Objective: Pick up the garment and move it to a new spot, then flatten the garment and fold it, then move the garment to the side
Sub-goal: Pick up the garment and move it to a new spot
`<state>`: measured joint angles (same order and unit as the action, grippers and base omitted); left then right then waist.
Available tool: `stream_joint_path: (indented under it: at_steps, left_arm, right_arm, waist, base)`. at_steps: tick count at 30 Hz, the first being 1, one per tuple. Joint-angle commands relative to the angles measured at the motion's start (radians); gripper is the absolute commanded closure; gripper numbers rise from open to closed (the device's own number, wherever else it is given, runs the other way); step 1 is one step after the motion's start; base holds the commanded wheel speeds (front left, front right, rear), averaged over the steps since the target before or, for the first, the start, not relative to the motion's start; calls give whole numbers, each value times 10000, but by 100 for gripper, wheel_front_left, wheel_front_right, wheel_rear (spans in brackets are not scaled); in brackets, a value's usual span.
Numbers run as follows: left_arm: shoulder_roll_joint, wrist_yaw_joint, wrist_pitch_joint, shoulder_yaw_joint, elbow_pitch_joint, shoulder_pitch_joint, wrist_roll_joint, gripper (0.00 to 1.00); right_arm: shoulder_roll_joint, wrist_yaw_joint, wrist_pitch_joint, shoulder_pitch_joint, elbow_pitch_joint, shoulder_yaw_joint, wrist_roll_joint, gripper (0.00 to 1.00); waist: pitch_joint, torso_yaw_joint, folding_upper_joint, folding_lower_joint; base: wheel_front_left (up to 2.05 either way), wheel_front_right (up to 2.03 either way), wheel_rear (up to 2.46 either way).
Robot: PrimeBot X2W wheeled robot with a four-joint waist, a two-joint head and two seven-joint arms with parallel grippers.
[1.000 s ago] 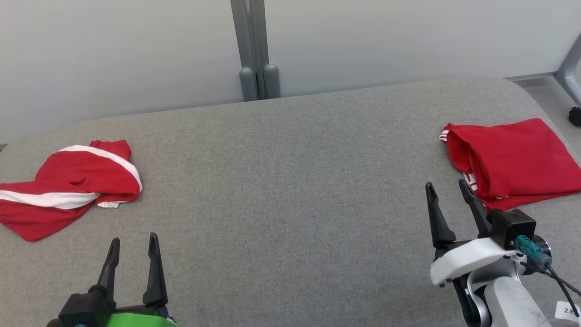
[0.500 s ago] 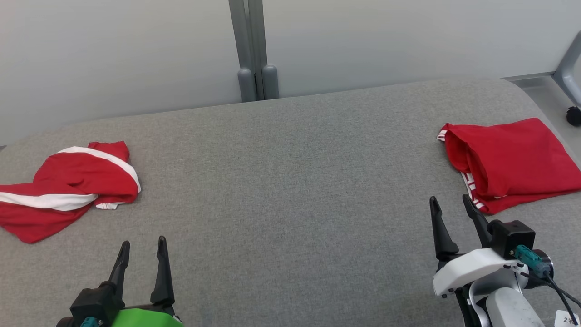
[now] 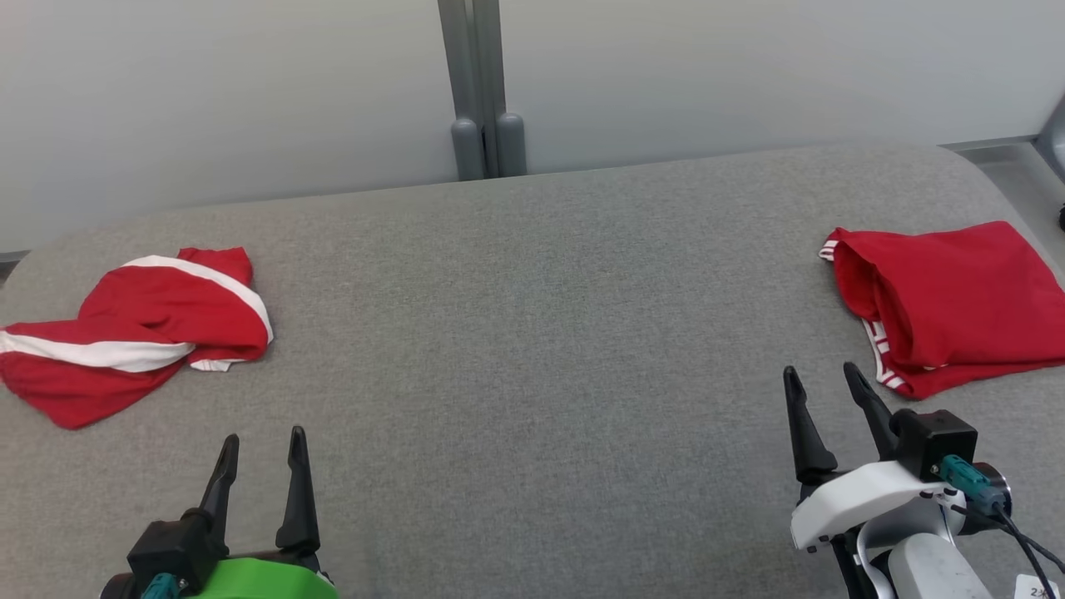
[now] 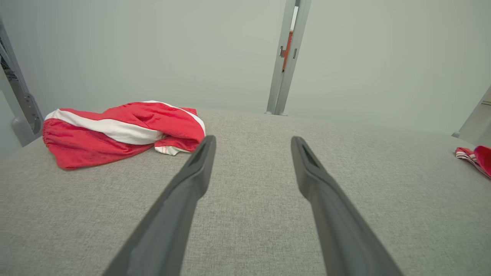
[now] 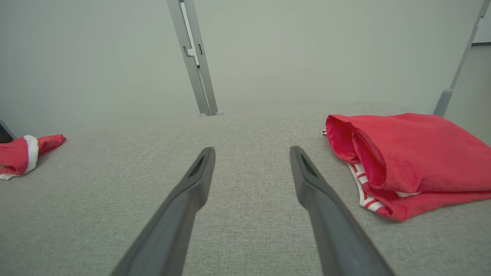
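Pointing up the frame from the lower left of the head view, the left end effector (image 3: 262, 435) has its two dark fingers spread wide with nothing between them. The right end effector (image 3: 820, 369) stands at the lower right, equally wide and empty.

Both are over a grey fabric tabletop (image 3: 532, 333) that runs across the whole frame. A crumpled garment (image 3: 137, 333), red with a broad white band, lies bunched at the middle left, above and left of the left end effector and apart from it. In the left wrist view it sits in the upper left, beyond the left fingertip.

A folded garment (image 3: 957, 299), red with striped red-and-white trim at its lower left corner, lies at the middle right edge. The right end effector's fingertips are near that corner but not touching it. In the right wrist view it lies to the right of the fingers.

A grey post (image 3: 482, 83) rises at top centre behind the tabletop's far edge, against a pale wall (image 3: 208, 100).
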<state>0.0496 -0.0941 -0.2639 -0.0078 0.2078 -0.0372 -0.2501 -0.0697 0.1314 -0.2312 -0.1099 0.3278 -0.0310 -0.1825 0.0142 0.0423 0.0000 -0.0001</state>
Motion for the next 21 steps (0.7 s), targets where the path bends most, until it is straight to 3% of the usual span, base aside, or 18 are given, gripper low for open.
stream_joint_path:
  at_steps: [1, 6, 21]
  left_arm:
    - [21, -7, -1, 33, -1, 155, -69, 0]
    - [21, 22, -1, 31, -74, 109, -27, 0]
    - [24, 47, -1, 583, -338, -352, 341, 0]
  right_arm:
    - [12, -16, 19, 82, -72, -27, 31, 0]
    - [-93, -16, 86, 52, -126, -81, 60, 0]
    - [43, -16, 171, 154, -145, -281, -54, 0]
  waist:
    - [-11, -208, 0, 1]
    - [20, -829, 0, 1]
    - [293, -3981, 0, 1]
  base:
    - [0, 0, 0]
    - [0, 0, 0]
    - [0, 0, 0]
